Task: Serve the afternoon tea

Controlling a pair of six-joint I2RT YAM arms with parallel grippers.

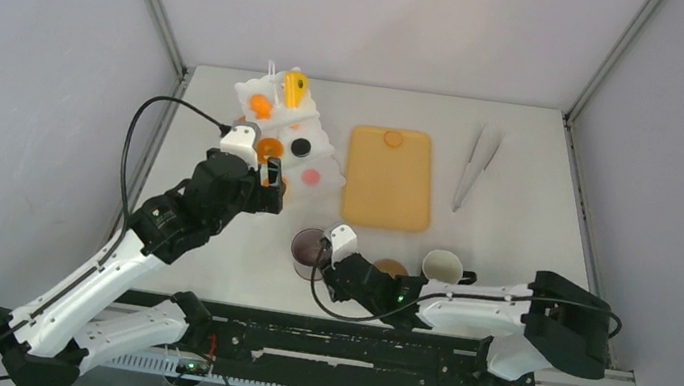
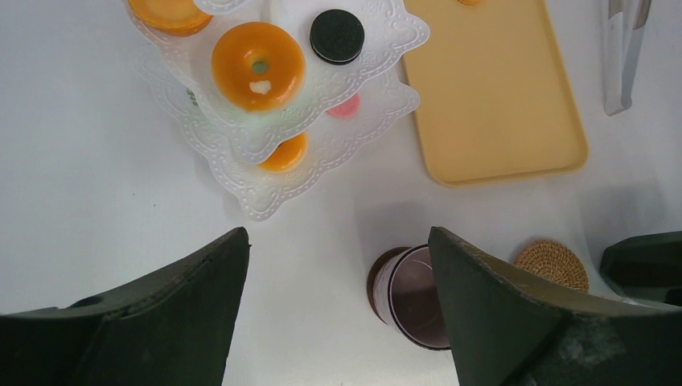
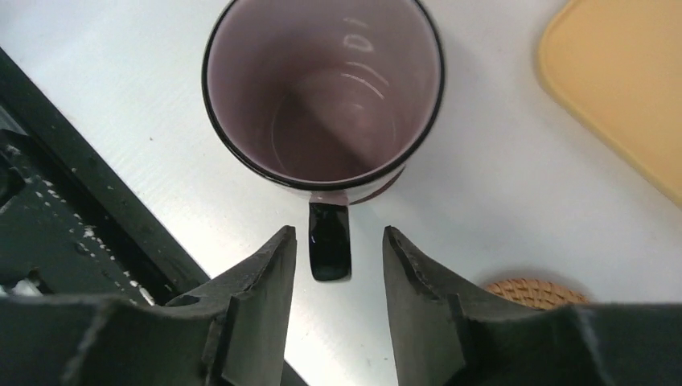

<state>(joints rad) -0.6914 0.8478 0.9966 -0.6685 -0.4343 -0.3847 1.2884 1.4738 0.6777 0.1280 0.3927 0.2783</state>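
Right gripper (image 3: 338,240) is sitting part-open and empty, straddling the mug (image 3: 322,96) handle (image 3: 330,251). Handle's pointing straight back at it.

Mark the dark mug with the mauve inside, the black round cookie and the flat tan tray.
dark mug with the mauve inside (image 3: 326,112): right wrist view, inner floor.
black round cookie (image 2: 337,36): left wrist view, centre of top face.
flat tan tray (image 2: 499,96): left wrist view, bare floor.

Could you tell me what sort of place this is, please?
Probably a robotics test booth: plain grey walls, a white table, and toy pastries on a white tiered stand.
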